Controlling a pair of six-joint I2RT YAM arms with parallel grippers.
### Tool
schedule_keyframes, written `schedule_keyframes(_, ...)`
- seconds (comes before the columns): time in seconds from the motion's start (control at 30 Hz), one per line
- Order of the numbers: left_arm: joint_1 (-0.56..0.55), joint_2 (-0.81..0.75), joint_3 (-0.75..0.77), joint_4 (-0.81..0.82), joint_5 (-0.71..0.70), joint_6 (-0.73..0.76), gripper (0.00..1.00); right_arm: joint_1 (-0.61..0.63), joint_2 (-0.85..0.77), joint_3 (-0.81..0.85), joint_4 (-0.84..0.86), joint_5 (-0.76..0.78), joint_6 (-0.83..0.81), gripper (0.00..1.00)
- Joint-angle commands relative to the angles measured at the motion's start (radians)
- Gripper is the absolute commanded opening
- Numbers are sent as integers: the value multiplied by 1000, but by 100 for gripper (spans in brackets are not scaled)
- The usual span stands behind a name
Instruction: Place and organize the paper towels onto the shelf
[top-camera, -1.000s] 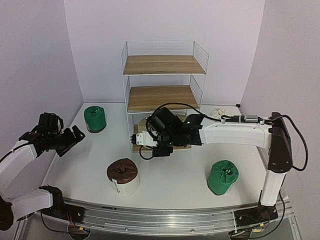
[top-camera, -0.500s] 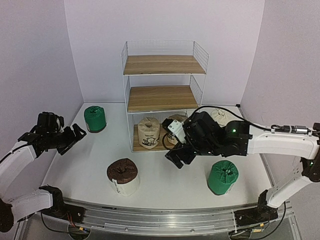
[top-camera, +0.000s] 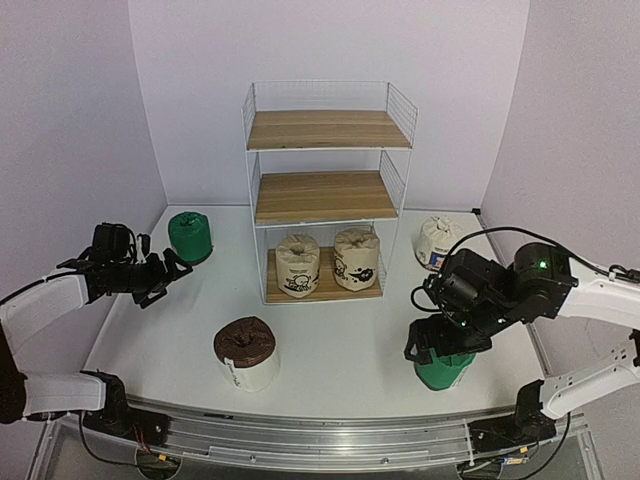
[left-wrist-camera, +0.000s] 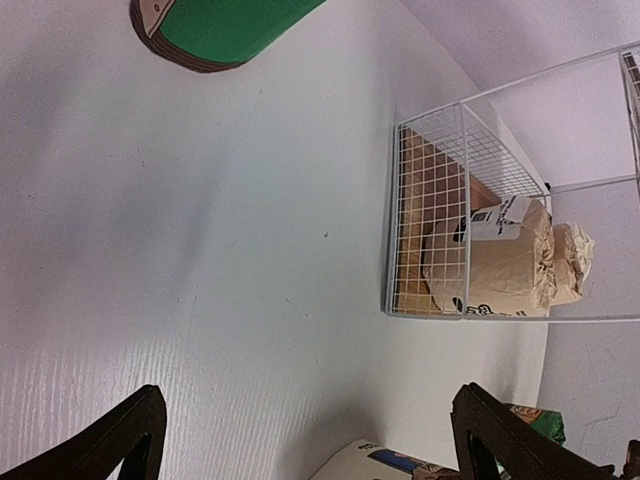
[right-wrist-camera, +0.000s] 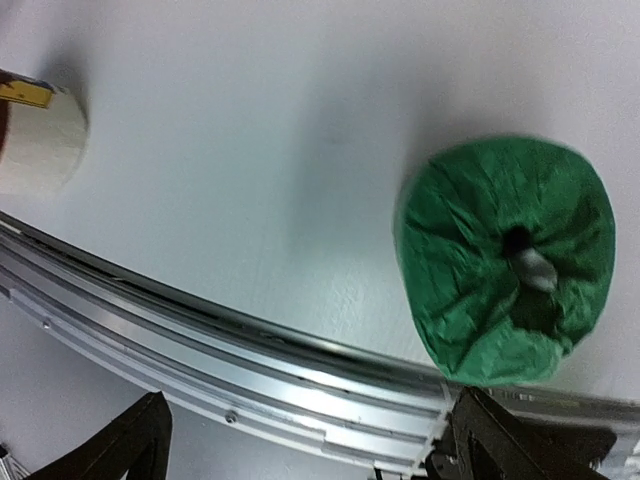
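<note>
Paper towel in green wrap (top-camera: 450, 375): top view, upright on the table (top-camera: 330, 350) beneath your right jaws, spread wide, shelf (top-camera: 325, 195) well apart; left wrist, left jaws wide, empty; right wrist, it lies off-centre, toward one side; right arm nearer.

The shelf (top-camera: 325, 130) is light wood, matt with a straight grain showing, set in a frame of thin white-coated wire. The worktop (top-camera: 340, 330) is white and smooth, with a dull sheen and a faint fine grain up close. Near its right front corner, the green roll (right-wrist-camera: 505, 260) wears a crumpled, slightly shiny wrap. The left beige roll (top-camera: 298, 265) and the right beige roll (top-camera: 355, 258) have a matt, creased wrap, paper by the look of it. Along the near edge runs a rail (top-camera: 320, 440) of brushed bare metal.
</note>
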Motion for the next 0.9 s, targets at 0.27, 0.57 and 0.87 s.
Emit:
schedule_keyframes(0.27,-2,34,56,25,33,69,100,-32,-103,-220,-71,52,189,98)
schedule_keyframes(0.57,-3,12,62,4,4,72,100,-215,-60,-323,223,9,-24,98)
schedule_keyframes(0.87,-3,-3,64,-12,-19,70,100,-217,146,-197,447,-64,-129,97)
